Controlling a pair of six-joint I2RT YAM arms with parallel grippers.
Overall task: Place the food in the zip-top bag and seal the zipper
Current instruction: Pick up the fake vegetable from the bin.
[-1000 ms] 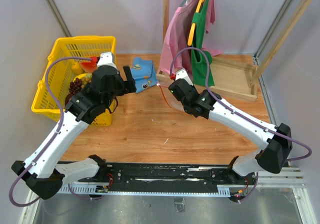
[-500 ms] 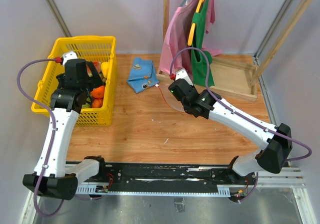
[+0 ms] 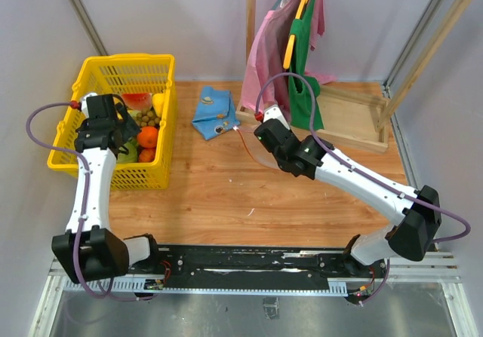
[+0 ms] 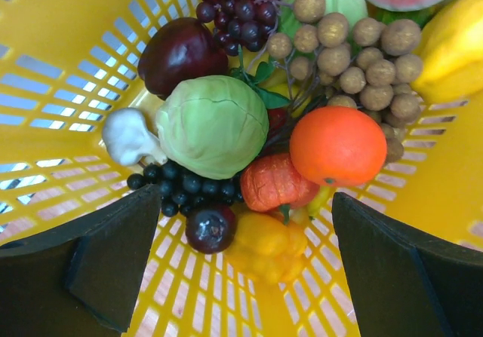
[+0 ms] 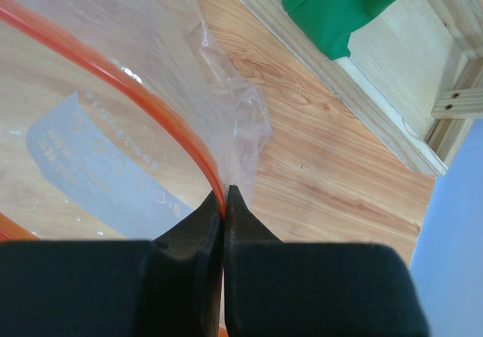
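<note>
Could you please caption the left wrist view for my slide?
Open left gripper hovers over toy food in the yellow basket.

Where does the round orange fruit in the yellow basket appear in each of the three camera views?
Top external: the orange fruit lies left of centre, inside the yellow basket.
Left wrist: right of centre, beside the green cabbage.
Right wrist: not in it.
Shared landmark: the yellow basket, seen in the top external and left wrist views.
</note>
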